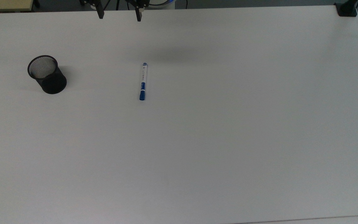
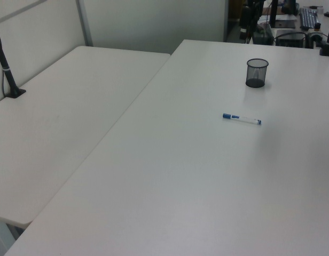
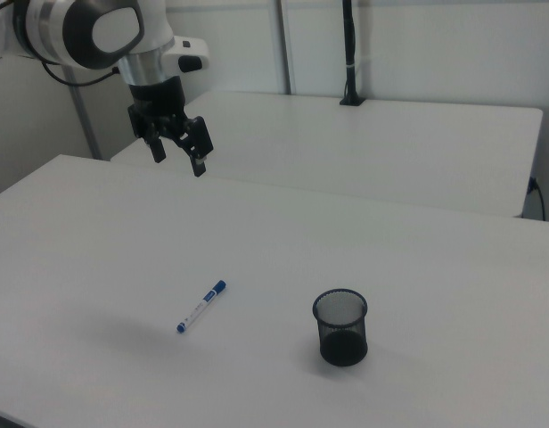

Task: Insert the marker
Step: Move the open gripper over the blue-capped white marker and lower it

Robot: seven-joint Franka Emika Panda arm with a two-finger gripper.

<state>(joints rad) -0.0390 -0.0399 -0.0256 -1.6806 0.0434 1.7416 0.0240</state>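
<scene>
Marker not yet picked up, jaws spread wide and empty

The marker (image 1: 143,81) lies flat on the white surface (image 1: 228,140), well apart from the mesh cup (image 1: 47,74); the gripper (image 3: 176,153) hangs high above. The thin round barrel may roll or slip if pinched off centre, and the light cup may tip. A second white table stands behind

A white table (image 1: 228,140) fills most of the top view. A second white table (image 2: 57,122) sits beside it — at the left of the left view, and at the upper right of the right view. A black post (image 3: 348,53) stands clamped at that second table's far edge in the right view. A keyboard (image 2: 308,17) lies at the upper right of the left view.
</scene>
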